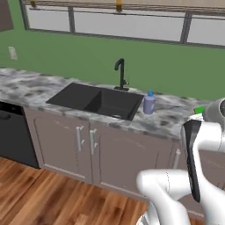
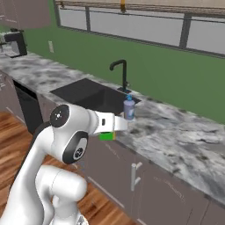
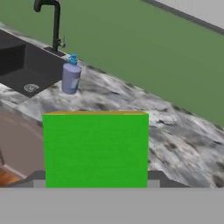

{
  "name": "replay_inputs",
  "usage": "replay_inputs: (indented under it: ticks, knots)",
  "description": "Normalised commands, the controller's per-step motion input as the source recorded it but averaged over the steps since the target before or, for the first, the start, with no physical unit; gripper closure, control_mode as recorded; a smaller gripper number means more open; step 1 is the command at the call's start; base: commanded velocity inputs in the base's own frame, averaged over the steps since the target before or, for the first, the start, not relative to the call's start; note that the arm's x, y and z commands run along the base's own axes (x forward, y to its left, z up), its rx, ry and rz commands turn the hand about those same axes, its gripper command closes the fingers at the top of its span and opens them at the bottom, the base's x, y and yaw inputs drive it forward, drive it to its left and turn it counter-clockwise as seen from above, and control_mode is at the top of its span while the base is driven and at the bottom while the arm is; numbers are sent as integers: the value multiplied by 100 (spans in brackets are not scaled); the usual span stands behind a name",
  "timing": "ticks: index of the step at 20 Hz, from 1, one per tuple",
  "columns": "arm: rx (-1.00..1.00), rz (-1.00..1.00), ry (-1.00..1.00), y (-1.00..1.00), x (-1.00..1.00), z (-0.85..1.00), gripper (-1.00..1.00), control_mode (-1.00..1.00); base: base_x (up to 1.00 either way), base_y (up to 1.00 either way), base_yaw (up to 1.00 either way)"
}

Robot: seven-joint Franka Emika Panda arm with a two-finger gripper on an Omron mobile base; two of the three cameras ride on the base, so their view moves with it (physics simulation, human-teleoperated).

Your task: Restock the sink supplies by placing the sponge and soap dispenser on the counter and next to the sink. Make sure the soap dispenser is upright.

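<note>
The jaws are pinching a bright green block-shaped sponge with a thin yellow top edge (image 3: 96, 148), which stands between the finger tips of the gripper (image 3: 96, 186) in the hand view and hides them almost fully; in the right base view the same sponge shows as a small green piece under the white hand, just in front of the counter edge. The largest thing is the grey-and-white marbled stone counter (image 2: 176, 132), which runs along the green wall above mauve-brown cabinet fronts with silver handles (image 1: 79, 138). In it sits the black rectangular recessed sink (image 1: 94, 100) with a thin black gooseneck faucet (image 1: 121, 74) behind it. The small lavender-grey soap dispenser with a blue pump nozzle (image 1: 149, 102) stands upright on the counter, just beside the right rim of the sink, so this part of the task looks done. I judge that the sponge has still to go on the stone near the sink. The risks I see: if the hand opens where it is now, the sponge could fall on the wooden floor, because it seems to hang off the counter front; if the arm comes too close to the dispenser, it could knock the bottle over or push it into the basin.
</note>
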Motion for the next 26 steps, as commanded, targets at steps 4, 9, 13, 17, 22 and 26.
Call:
replay_inputs:
  ticks: [4,9,13,17,22,26]
  knots:
    - [0,0,0,0,0,0,100,100,89,28,0]
    - [0,0,0,0,0,0,100,100,41,1,-6]
    - [0,0,0,0,0,0,100,100,35,28,-12]
    - [0,0,0,0,0,0,100,100,51,51,-16]
    - [0,0,0,0,0,0,100,100,40,40,-18]
    - [0,0,0,0,0,0,100,100,21,2,-12]
